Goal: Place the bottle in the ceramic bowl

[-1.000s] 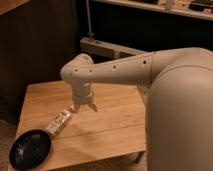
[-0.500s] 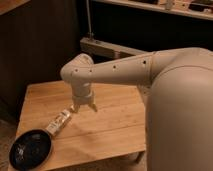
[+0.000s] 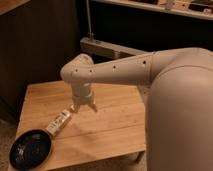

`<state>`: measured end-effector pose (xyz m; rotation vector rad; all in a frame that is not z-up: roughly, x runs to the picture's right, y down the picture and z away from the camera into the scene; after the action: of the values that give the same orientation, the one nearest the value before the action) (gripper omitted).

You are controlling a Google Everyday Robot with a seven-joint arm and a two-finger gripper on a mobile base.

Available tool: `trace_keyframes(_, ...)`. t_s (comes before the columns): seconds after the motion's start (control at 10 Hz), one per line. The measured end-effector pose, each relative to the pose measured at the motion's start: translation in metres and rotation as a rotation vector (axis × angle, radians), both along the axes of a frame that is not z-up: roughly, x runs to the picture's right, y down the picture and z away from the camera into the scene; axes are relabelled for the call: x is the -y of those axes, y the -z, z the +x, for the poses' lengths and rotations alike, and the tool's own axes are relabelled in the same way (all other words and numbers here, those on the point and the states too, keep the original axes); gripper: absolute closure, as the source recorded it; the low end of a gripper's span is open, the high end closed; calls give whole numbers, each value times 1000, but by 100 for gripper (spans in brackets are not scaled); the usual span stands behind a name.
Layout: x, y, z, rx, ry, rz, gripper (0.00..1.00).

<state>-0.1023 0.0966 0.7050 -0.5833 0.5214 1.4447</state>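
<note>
**A:** So, how far along is the bottle job?

**B:** Early. Your hand hangs above the middle of the counter, pointing down. Its fingers are spread apart with nothing between them.

**A:** Bottle?

**B:** The bottle lies on its side on the counter, below the hand, on the bowl's side. I can't tell if they touch. The bowl sits at the counter's near corner, close to the bottle's near end, with nothing in it.

**A:** What's left?

**B:** All of it, I'd say. You have to grasp, lift, carry over and release, and the carry is short.

**A:** Anything in the way?

**B:** Nothing between bottle and bowl. The arm reaches in over the back of the counter. The robot's body hides one side of it. A pale rail runs behind, well clear. Two things to watch: the bottle may roll as you close on it, and the bowl sits near the edge.
</note>
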Motion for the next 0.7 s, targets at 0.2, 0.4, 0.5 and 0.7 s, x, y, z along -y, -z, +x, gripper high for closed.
trace_keyframes(0.2,0,0,0,0,0,0,35)
trace_keyframes(0.4,3,0,0,-11,-12,4,35)
trace_keyframes(0.5,7,-1,-1,-24,-31,10,35)
trace_keyframes(0.7,28,-14,13,-104,-128,34,35)
